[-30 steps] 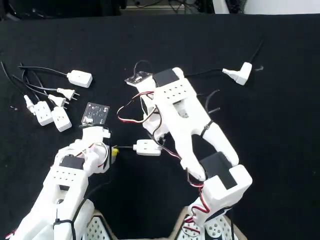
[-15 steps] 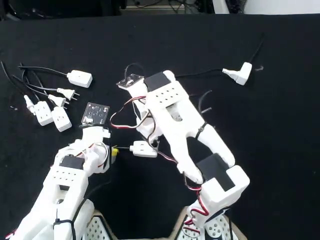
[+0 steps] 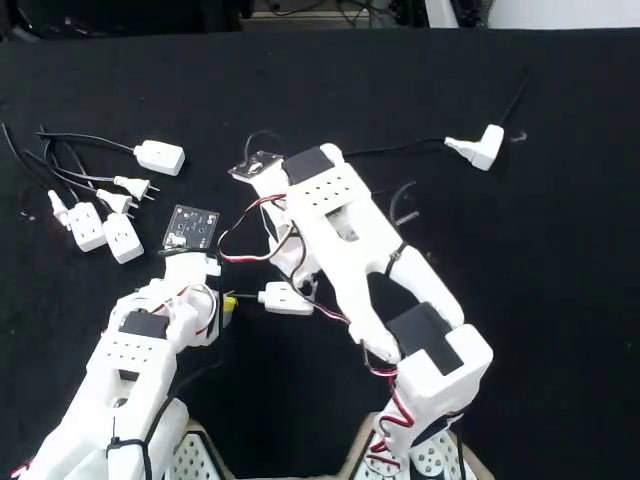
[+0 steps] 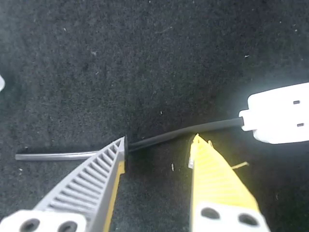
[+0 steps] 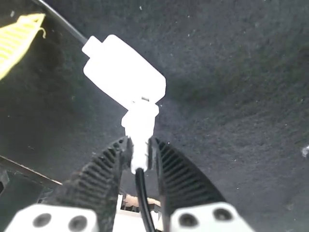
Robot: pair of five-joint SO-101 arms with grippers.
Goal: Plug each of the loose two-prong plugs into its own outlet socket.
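And the right end effector, clenched on the plug, has shoved plug and socket leftward across the surface toward the left end effector, released astride the cord; whether plug is fully seated, cannot tell.

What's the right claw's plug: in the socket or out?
Unclear: the plug, pinched by the right claw, butts against the socket end. Whether it is in, fully seated or not, cannot tell.
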